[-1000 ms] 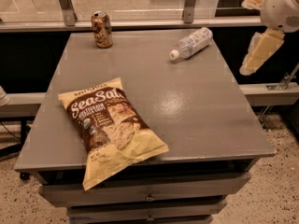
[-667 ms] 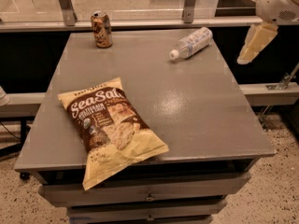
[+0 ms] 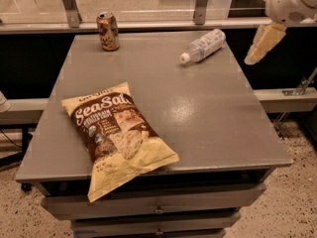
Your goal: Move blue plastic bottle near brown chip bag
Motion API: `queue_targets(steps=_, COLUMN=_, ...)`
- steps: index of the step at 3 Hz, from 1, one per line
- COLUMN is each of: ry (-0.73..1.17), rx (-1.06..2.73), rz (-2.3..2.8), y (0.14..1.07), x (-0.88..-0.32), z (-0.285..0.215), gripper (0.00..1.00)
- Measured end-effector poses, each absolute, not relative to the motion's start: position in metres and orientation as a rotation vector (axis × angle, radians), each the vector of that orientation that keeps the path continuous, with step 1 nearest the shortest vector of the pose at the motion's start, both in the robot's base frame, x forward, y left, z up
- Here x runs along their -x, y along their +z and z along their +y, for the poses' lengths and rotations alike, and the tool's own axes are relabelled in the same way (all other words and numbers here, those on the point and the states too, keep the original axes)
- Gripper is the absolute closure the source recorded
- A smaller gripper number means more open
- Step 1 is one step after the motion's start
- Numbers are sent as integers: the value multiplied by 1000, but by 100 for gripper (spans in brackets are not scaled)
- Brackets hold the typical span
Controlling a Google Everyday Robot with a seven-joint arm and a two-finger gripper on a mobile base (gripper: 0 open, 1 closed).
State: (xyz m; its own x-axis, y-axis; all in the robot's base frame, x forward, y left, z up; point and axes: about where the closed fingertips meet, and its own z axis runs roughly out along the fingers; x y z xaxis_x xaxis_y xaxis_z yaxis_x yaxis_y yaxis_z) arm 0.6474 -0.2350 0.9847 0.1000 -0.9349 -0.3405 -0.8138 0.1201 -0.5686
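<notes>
Claw (image 3: 250, 26) hangs top right, edge-cropped; blue plastic bottle (image 3: 204, 45) lies near.

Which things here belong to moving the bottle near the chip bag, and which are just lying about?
Job: bottle, on its side, far right of table; chip bag, front left; gripper, open, in the air off the table's far right edge.
Lying about: can, upright, far left corner.
</notes>
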Motion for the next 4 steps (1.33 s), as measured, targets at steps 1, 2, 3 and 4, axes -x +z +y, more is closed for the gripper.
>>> queue_targets(steps=1, ry=-158, rx=1711, rz=1657, y=966, x=-686, z=-218, gripper=0)
queue_targets(steps=2, ry=-104, rx=1744, rz=1619, y=942, x=-718, z=-201, gripper=0)
queue_targets(steps=3, ry=-51, rx=1787, rz=1597, y=916, x=-745, z=-179, gripper=0)
queue_targets(steps=4, ry=-47, rx=1839, rz=1580, y=900, x=-764, z=-161, gripper=0)
